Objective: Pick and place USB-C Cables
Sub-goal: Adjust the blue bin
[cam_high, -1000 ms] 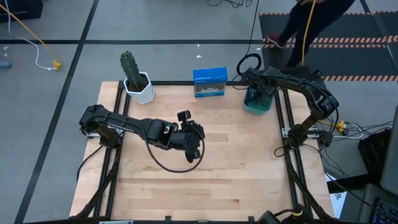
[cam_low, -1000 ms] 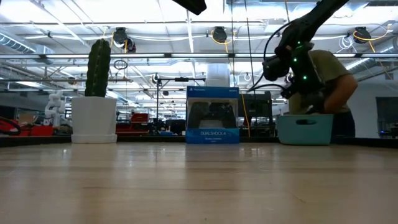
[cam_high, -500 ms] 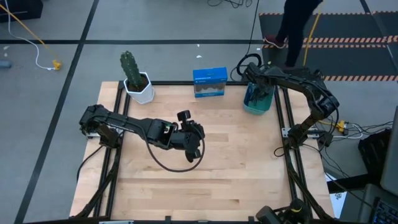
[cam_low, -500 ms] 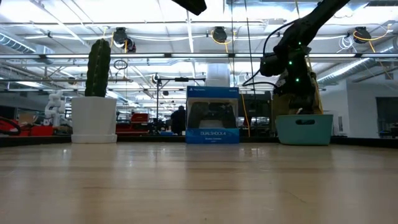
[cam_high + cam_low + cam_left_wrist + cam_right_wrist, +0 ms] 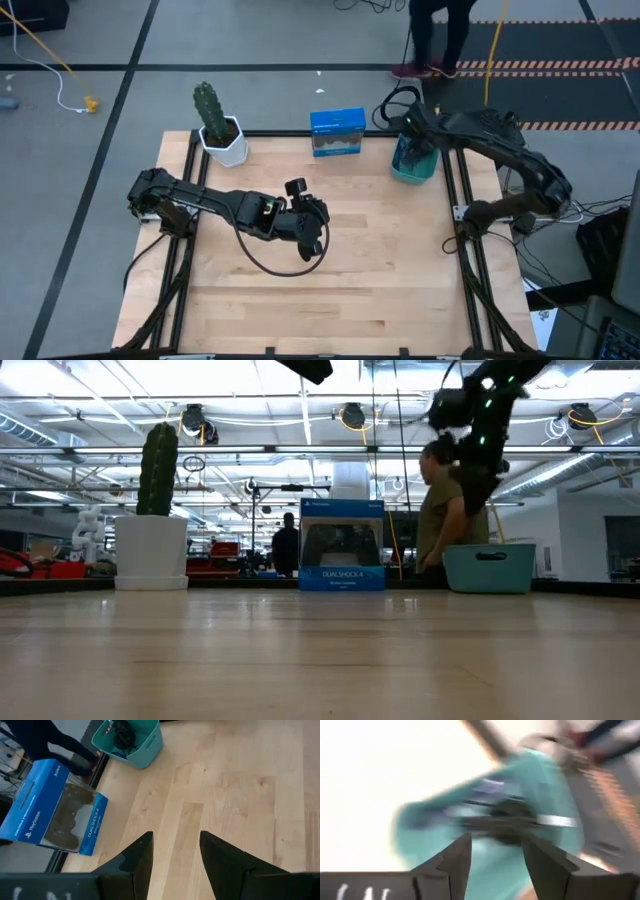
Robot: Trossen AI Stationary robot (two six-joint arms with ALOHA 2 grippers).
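Both pairs of fingers were parted and empty: my right gripper [image 5: 412, 132] hung above the teal bin [image 5: 413, 170] at the desk's far right corner, where the USB-C cables [image 5: 123, 732] lay; left gripper [image 5: 312, 226] waited mid-desk.

Both hands open: left hand [image 5: 175, 855] mid-table, right hand [image 5: 495, 855] far-right corner
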